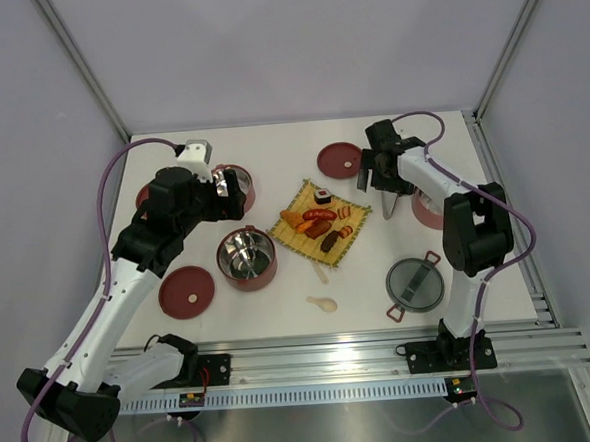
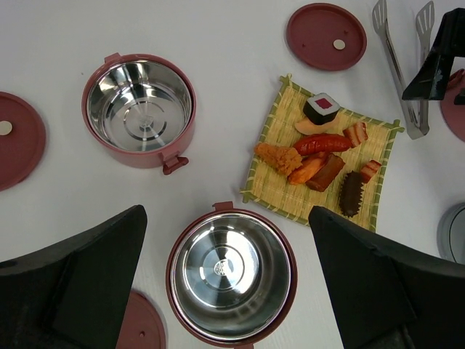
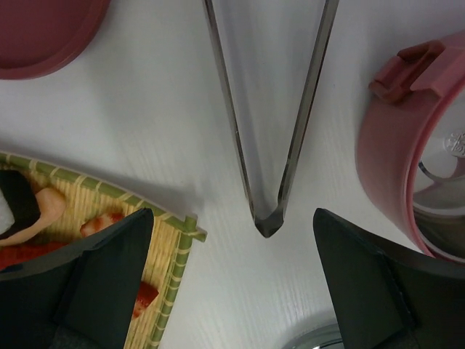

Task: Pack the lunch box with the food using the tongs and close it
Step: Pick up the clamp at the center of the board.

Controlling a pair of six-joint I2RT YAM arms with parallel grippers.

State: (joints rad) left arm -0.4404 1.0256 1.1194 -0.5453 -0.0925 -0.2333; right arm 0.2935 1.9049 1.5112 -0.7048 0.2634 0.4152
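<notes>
Packing has not begun: all the food sits on the woven mat mid-bench, and the step in hand looks like fetching the tongs. They lie flat on the bench just right of the mat, between it and the rightmost tier of the lunch box. They are slim, bright silver arms in a narrow V, with the joined end nearer and the flattened tips farther. The right pincer hangs directly over them, released and spread wide, grasping nothing. By my reading, the next move is a straight descent, with a finger on either side of the V and well up from the joint, then a light squeeze so the arms can still be worked. The left pincer, likewise released and empty, hovers above the near open tier. A second open tier stands farther back. Both tiers are dark red outside and shiny bare steel inside. Flat red lids lie scattered about, and the grey top lid rests near right. On the mat are a sushi roll, a red sausage and brown and orange bits, all crowded close together.
</notes>
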